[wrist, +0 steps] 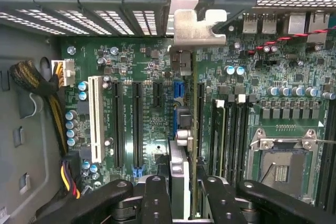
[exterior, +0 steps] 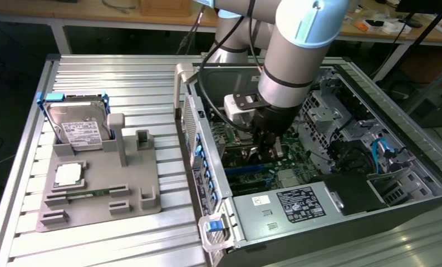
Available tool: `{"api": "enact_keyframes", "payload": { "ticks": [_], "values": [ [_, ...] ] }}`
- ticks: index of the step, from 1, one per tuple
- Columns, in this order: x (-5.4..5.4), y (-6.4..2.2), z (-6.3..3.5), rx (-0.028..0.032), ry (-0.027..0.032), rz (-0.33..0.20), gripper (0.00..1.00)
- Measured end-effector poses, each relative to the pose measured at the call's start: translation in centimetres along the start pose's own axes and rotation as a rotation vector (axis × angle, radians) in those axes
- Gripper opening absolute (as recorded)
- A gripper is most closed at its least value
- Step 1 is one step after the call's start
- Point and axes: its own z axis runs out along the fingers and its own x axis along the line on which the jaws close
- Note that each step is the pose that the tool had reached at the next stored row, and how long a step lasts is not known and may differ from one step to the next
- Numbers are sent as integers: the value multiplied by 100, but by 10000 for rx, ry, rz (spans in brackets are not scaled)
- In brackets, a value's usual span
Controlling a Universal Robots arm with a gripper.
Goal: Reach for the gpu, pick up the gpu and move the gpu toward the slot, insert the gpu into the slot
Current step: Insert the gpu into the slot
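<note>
Ribbed metal bench (exterior: 132, 83) carries an open computer case (exterior: 399, 167) at right of frame. Exterior view: gripper (exterior: 268, 149) lowered over the motherboard (exterior: 240, 136). Wrist view: fingers (wrist: 157, 198) partly closed, clamping the edge-on gpu (wrist: 185, 145), bracket (wrist: 197, 27) at the rear grille

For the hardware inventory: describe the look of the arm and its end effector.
The arm is a thick grey tube with pale blue joint caps and a thin black band near the wrist. A white box with a black plate sits beside the wrist, and black cables run along it. The end effector is black, with matt black linkage fingers showing round pivot pins.
</note>
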Motion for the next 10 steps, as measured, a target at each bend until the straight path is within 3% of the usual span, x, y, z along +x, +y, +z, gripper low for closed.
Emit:
{"api": "enact_keyframes", "payload": {
  "ticks": [10],
  "values": [
    [3, 24, 8, 3, 9, 128, 28]
  ]
}}
